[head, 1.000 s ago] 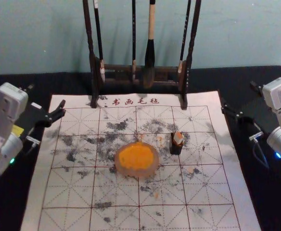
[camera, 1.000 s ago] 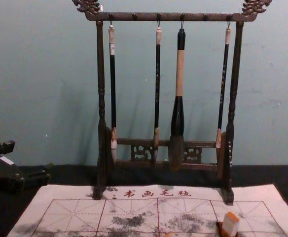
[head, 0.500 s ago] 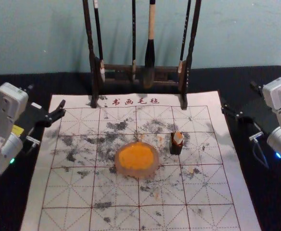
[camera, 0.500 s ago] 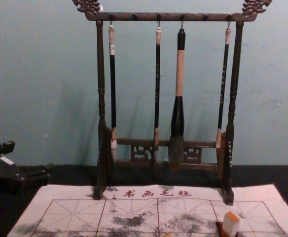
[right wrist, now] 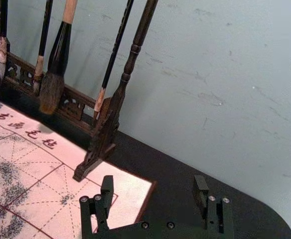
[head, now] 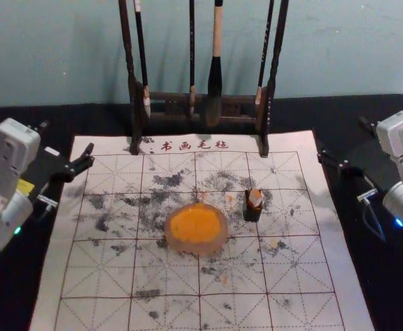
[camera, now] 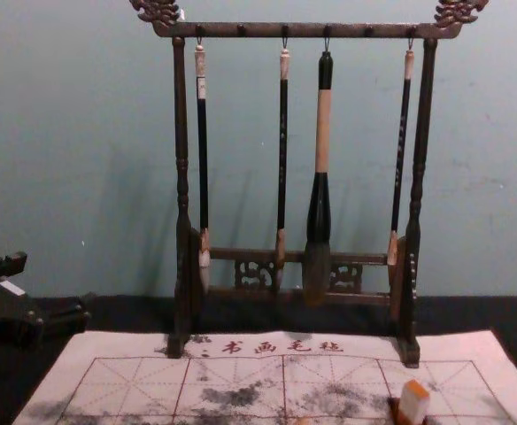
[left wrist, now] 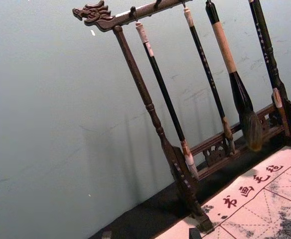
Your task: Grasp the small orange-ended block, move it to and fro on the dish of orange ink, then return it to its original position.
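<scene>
Block (head: 256,198): right of centre, head view, in a dark holder (head: 252,213), beside the ink dish (head: 176,242). Orange end points up; long axis near upright, top tilted slightly toward the right of the chest view. Versus the earlier frames: no visible shift of block or dish. Left gripper (head: 67,138), left side of head view: fingers spread. Right gripper (head: 341,138), right side: fingers spread.
</scene>
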